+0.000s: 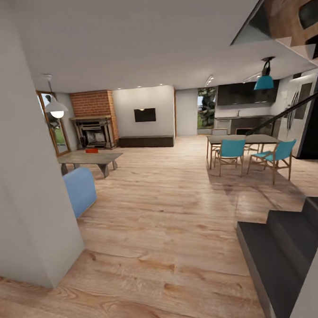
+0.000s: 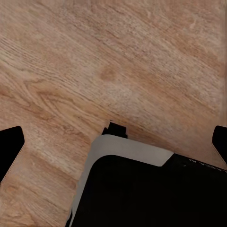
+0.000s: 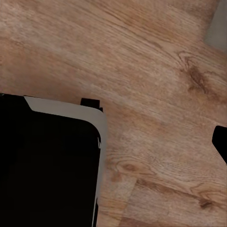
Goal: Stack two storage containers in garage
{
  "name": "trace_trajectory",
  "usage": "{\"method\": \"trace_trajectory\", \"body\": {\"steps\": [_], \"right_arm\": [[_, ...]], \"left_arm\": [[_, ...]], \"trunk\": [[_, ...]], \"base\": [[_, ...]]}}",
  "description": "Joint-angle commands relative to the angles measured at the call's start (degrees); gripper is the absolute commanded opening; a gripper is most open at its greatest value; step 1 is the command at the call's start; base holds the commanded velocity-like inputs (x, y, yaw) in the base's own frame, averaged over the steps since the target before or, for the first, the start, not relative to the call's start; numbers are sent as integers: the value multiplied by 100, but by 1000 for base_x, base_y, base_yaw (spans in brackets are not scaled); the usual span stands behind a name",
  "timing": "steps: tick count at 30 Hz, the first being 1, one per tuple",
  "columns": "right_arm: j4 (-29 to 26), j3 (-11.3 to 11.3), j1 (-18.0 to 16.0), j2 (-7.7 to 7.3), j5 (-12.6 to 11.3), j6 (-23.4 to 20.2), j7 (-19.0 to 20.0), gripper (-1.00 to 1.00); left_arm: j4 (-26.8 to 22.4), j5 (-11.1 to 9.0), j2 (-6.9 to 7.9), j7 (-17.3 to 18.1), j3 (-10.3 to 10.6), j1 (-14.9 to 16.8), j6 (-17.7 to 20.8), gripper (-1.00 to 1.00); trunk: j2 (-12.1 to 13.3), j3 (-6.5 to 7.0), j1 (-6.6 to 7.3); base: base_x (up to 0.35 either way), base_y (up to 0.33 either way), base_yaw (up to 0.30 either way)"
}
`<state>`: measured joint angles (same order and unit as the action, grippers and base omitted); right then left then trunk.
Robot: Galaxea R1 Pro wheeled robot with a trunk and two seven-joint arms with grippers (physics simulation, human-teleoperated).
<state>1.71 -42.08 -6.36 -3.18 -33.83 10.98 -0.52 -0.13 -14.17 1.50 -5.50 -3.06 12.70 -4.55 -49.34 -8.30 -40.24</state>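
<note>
The living room lies ahead in the head view, with its brick fireplace (image 1: 95,118), black wall TV (image 1: 145,115) and long dark low cabinet (image 1: 146,141). One small orange-red storage container (image 1: 91,150) rests behind the grey coffee table (image 1: 90,158), far from me. Over light wood planks, my left gripper (image 2: 114,142) is open, its black fingertips (image 2: 10,146) at the picture's two sides with nothing between them. My right gripper (image 3: 113,142) is open too, with one fingertip (image 3: 221,141) at the picture's edge. My dark base (image 2: 151,194) sits under both. The garage and its floor are out of view.
A pale grey wall corner (image 1: 30,210) stands close on the left, a blue sofa (image 1: 80,190) just past it. Dark stairs (image 1: 279,250) rise at the near right. Further right stand a dining table (image 1: 243,138) and teal chairs (image 1: 232,151). Wood floor (image 1: 167,210) stretches between.
</note>
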Motion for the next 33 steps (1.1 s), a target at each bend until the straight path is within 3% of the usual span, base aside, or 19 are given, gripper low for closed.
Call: {"method": "trace_trajectory", "body": {"steps": [1, 33], "right_arm": [[14, -49, -6, 3, -29, 22, -4, 100], [14, -55, -6, 9, -27, 53, -45, 100]], "left_arm": [[4, -7, -1, -4, -28, 4, -19, 100], [4, -7, 2, -4, -28, 4, -11, 100]], "trunk": [[-5, -8, -4], [-5, -8, -4]], "base": [[321, 85, -7], [322, 18, 0]]}}
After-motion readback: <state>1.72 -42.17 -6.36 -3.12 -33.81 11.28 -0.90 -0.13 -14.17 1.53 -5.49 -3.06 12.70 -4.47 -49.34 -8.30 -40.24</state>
